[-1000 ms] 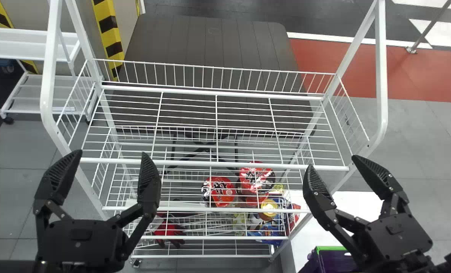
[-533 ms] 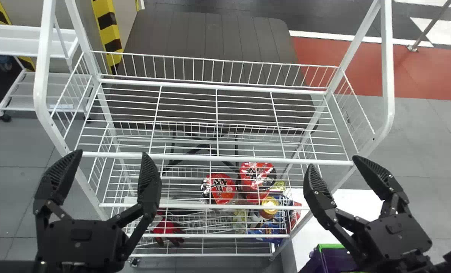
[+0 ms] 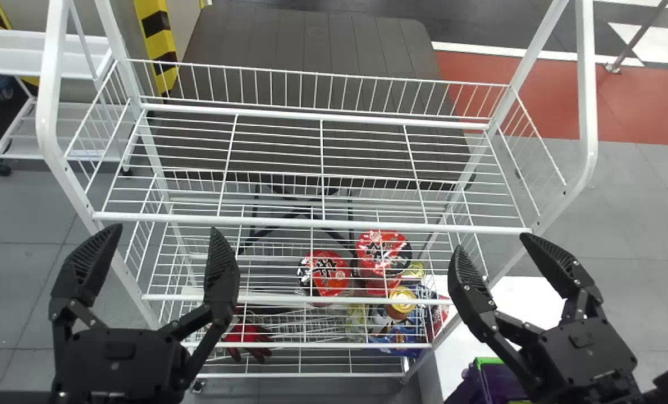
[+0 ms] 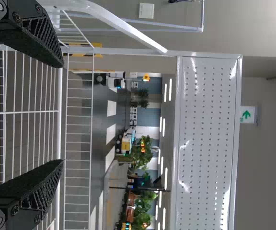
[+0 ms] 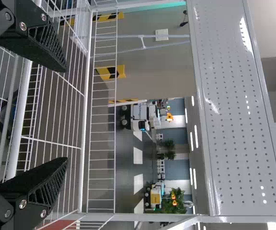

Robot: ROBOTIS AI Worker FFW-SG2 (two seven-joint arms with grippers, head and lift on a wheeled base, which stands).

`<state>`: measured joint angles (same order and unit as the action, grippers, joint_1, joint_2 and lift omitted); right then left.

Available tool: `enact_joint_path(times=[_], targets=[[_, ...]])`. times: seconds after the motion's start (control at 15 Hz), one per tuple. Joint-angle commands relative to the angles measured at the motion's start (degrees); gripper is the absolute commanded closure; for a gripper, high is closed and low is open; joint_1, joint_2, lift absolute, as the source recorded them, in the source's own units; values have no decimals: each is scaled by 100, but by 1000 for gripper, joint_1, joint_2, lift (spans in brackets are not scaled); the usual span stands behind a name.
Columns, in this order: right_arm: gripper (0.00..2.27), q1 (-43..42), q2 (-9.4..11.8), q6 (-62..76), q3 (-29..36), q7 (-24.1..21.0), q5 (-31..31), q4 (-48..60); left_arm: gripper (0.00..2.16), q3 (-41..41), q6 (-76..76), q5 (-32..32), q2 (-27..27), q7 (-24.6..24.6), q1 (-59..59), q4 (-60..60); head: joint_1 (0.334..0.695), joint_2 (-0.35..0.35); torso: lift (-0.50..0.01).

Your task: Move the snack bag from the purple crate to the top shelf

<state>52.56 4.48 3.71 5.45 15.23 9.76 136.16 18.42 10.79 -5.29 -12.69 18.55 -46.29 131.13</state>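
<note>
Starting with the snack bag, I cannot confirm its position. By the work order it lies in the purple crate [image 3: 470,387], at between 4 and 5 o'clock in the head view. A yellow-green edge [image 3: 517,402] shows within the crate; whether it belongs to the bag, I cannot tell. The crate is partly hidden by the right gripper [image 3: 494,242] and sits by a white surface [image 3: 519,297].

Right gripper: at roughly 4 o'clock, fingers wide apart, nothing between them. Left gripper [image 3: 167,230]: toward 9 o'clock, likewise spread wide and without load.

The top shelf [image 3: 323,223] spans 9 to 3 o'clock ahead, its front rail just beyond the fingertips. Red packages [image 3: 324,273] lie lower in the rack, toward 6 o'clock.

Change noted: over the last second the rack has grown larger and slid toward 12 o'clock, while both grippers hold their places in the head view. I judge that my rig is being lowered. That should bring the right gripper closer to crate height, with the pick still to be made. Risk: fingers catching the front rail on descent.
</note>
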Motion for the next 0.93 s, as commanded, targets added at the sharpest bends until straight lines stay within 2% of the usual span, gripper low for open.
enact_joint_path(times=[0.0,0.87], targets=[[178,0,0,2,0,6,0,-2,107,13,67,-16,4,17,-12,0,695,-128,-74],[178,26,0,107,0,59,0,-46,107,57,278,-122,4,52,-74,-18,695,-133,-125]])
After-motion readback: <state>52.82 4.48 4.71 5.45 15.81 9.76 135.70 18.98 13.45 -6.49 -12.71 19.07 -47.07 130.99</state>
